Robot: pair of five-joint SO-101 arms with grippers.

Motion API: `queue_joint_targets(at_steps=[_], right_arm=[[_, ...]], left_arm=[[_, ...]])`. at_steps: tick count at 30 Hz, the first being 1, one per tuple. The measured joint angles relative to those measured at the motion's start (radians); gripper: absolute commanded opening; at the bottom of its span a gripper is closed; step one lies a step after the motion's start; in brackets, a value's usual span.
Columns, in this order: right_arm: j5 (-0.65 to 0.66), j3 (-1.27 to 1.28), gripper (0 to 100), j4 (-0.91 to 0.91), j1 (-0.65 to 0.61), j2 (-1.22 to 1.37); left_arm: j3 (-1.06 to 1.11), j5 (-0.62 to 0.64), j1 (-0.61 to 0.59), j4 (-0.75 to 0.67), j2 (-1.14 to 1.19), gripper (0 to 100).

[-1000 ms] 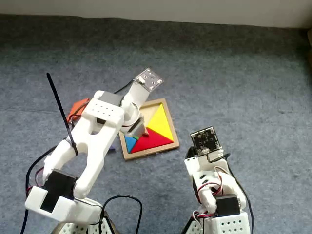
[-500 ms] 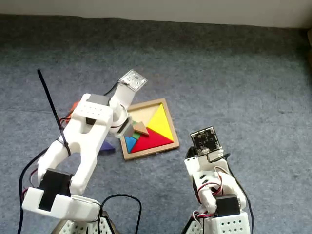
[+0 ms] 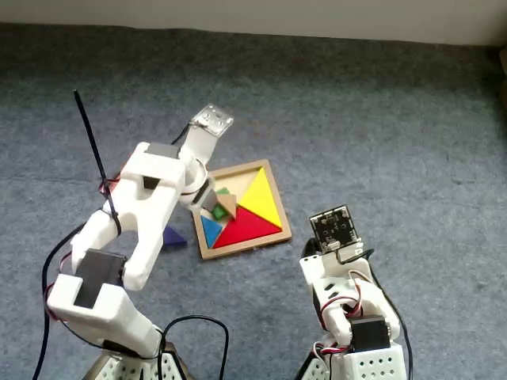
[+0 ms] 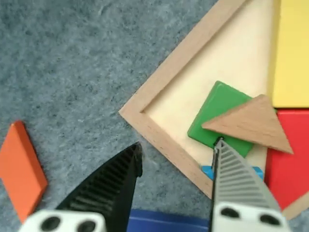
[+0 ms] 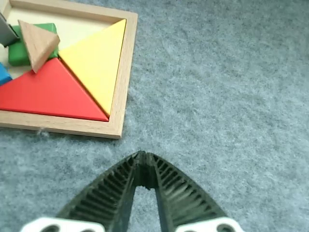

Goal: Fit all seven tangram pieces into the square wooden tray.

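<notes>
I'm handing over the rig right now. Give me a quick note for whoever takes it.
Left gripper open over a corner of the tray, holding nothing. Right gripper shut, empty, above the carpet beside the tray.
In tray: yellow triangle, red triangle, light blue triangle, green square; wooden triangle lies askew on the green square.
On carpet: orange parallelogram, dark blue triangle.
To do: seat the wooden triangle, add both outside pieces.

no readable text, no labels, no numbers, no signs anywhere

Grey-blue carpet all round, pale wall strip beyond.
</notes>
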Motion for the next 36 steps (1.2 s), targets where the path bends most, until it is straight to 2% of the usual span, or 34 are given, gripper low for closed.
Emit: queue_joint_targets(at_steps=[19,26,31,36], right_arm=[[0.0,0.0,0.6,0.0,0.0,0.0],[0.0,0.0,0.6,0.0,0.0,0.0],[0.0,0.0,0.6,0.0,0.0,0.0],[0.0,0.0,0.6,0.0,0.0,0.0]], left_arm=[[-0.028,0.097,0.003,-0.005,0.006,24],[-0.028,0.175,0.003,-0.005,0.006,24],[-0.028,0.189,0.041,-0.041,0.006,24],[-0.028,0.279,0.055,-0.069,0.006,24]])
